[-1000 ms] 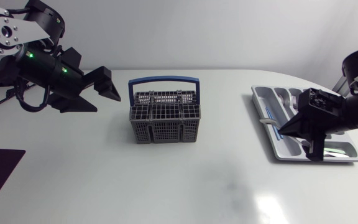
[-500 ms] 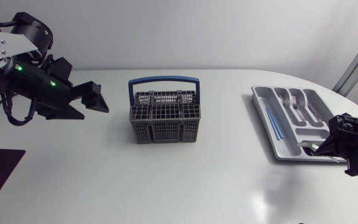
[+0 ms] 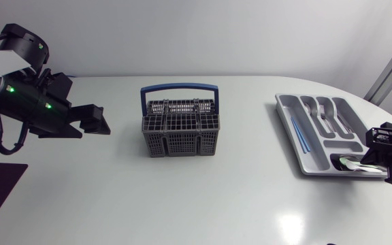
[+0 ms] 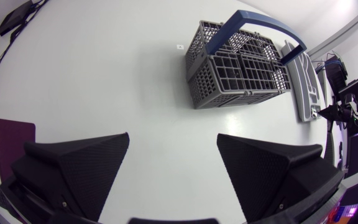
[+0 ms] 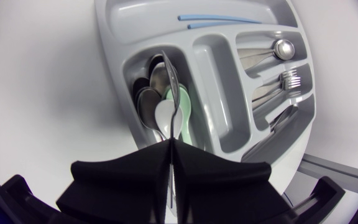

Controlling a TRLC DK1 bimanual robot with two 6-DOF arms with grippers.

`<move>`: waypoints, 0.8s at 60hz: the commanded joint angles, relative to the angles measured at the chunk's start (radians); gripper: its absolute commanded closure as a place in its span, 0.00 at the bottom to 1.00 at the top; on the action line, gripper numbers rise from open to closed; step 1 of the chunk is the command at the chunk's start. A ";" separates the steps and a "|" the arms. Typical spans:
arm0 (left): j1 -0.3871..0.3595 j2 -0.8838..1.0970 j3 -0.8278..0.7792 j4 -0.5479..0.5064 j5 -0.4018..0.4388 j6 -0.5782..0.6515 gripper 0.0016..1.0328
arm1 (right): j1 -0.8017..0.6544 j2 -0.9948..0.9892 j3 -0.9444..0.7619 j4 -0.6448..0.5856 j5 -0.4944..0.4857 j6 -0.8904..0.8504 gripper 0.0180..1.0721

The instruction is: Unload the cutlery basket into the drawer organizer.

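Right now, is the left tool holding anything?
No, the left tool is open, with only bare table between its fingers and the basket well ahead.

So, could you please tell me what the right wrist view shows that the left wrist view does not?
Only the right wrist view shows inside the drawer organizer: spoons piled in one compartment, forks, two thin blue sticks. Only the left wrist view shows the blue-handled cutlery basket and the open left gripper. Both show the organizer and the white table.
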 commanded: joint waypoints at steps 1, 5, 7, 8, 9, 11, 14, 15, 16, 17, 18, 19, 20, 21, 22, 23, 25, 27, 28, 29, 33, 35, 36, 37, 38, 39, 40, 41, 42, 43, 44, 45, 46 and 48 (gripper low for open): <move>-0.011 -0.032 -0.037 0.009 -0.012 0.033 0.04 | -0.011 0.034 0.010 0.026 0.017 -0.054 0.95; -0.017 -0.055 -0.057 0.009 -0.025 0.047 0.04 | -0.014 0.042 0.013 0.034 0.030 -0.063 0.95; -0.019 -0.062 -0.063 0.010 -0.033 0.053 0.04 | -0.014 0.048 0.015 0.034 0.039 -0.068 0.95; -0.022 -0.071 -0.071 0.013 -0.039 0.060 0.04 | -0.014 0.051 0.016 0.036 0.042 -0.069 0.94; -0.023 -0.074 -0.074 0.015 -0.041 0.061 0.04 | -0.014 0.054 0.016 0.039 0.045 -0.071 0.94; -0.026 -0.083 -0.083 0.018 -0.045 0.067 0.04 | -0.012 0.059 0.015 0.045 0.057 -0.077 0.94; -0.039 -0.097 -0.097 0.023 -0.067 0.076 0.04 | -0.011 0.060 0.009 0.043 0.062 -0.077 0.87; -0.040 -0.101 -0.100 0.024 -0.070 0.081 0.04 | -0.011 0.059 0.005 0.043 0.060 -0.077 0.84; -0.042 -0.108 -0.106 0.026 -0.071 0.087 0.04 | -0.009 0.057 0.002 0.043 0.060 -0.077 0.80; -0.042 -0.112 -0.109 0.026 -0.074 0.089 0.04 | -0.009 0.057 0.001 0.045 0.060 -0.075 0.79; -0.045 -0.117 -0.113 0.026 -0.076 0.092 0.04 | -0.009 0.056 0.001 0.045 0.060 -0.074 0.78; -0.048 -0.124 -0.117 0.029 -0.081 0.093 0.04 | -0.008 0.054 -0.001 0.045 0.059 -0.072 0.78; -0.048 -0.128 -0.120 0.030 -0.082 0.095 0.04 | -0.008 0.053 -0.002 0.043 0.059 -0.072 0.77; -0.051 -0.138 -0.126 0.035 -0.085 0.099 0.04 | -0.008 0.048 -0.005 0.045 0.057 -0.069 0.77; -0.051 -0.144 -0.131 0.038 -0.088 0.102 0.04 | -0.006 0.042 -0.010 0.046 0.057 -0.068 0.76; -0.051 -0.151 -0.132 0.041 -0.090 0.106 0.04 | -0.006 0.039 -0.013 0.046 0.057 -0.068 0.75; -0.051 -0.160 -0.139 0.043 -0.090 0.110 0.04 | -0.005 0.027 -0.025 0.062 0.054 -0.064 0.68; -0.051 -0.170 -0.145 0.046 -0.091 0.113 0.04 | -0.003 0.014 -0.039 0.086 0.053 -0.063 0.49; -0.051 -0.174 -0.146 0.046 -0.091 0.115 0.04 | -0.003 0.005 -0.047 0.099 0.053 -0.061 0.35; -0.051 -0.180 -0.151 0.047 -0.091 0.119 0.04 | -0.003 -0.006 -0.056 0.106 0.051 -0.061 0.20; -0.049 -0.193 -0.162 0.049 -0.091 0.127 0.04 | -0.002 -0.039 -0.068 0.111 0.025 -0.049 0.04; -0.048 -0.207 -0.169 0.050 -0.091 0.135 0.04 | -0.002 -0.064 -0.071 0.111 0.000 -0.035 0.04; -0.048 -0.209 -0.171 0.050 -0.091 0.136 0.04 | -0.002 -0.073 -0.073 0.111 -0.009 -0.029 0.04; -0.048 -0.215 -0.174 0.052 -0.091 0.139 0.04 | -0.002 -0.081 -0.073 0.111 -0.018 -0.022 0.04; -0.048 -0.221 -0.175 0.052 -0.091 0.141 0.04 | -0.002 -0.095 -0.073 0.109 -0.030 -0.012 0.04; -0.048 -0.226 -0.179 0.053 -0.091 0.144 0.04 | -0.002 -0.108 -0.073 0.106 -0.044 -0.002 0.04; -0.048 -0.232 -0.182 0.055 -0.091 0.145 0.04 | -0.002 -0.118 -0.071 0.102 -0.056 0.006 0.04; -0.048 -0.238 -0.186 0.056 -0.091 0.147 0.04 | -0.002 -0.127 -0.071 0.097 -0.063 0.012 0.04; -0.048 -0.241 -0.186 0.058 -0.091 0.147 0.04 | -0.002 -0.133 -0.070 0.092 -0.069 0.017 0.04; -0.048 -0.247 -0.191 0.061 -0.091 0.149 0.04 | 0.000 -0.144 -0.068 0.085 -0.072 0.023 0.04; -0.048 -0.249 -0.191 0.063 -0.091 0.150 0.04 | 0.000 -0.144 -0.068 0.083 -0.072 0.023 0.04; -0.048 -0.258 -0.197 0.066 -0.091 0.152 0.04 | 0.001 -0.158 -0.064 0.068 -0.082 0.037 0.04; -0.046 -0.263 -0.200 0.069 -0.091 0.156 0.04 | 0.001 -0.167 -0.060 0.054 -0.092 0.046 0.04; -0.046 -0.275 -0.208 0.075 -0.091 0.161 0.04 | 0.003 -0.182 -0.056 0.036 -0.112 0.063 0.04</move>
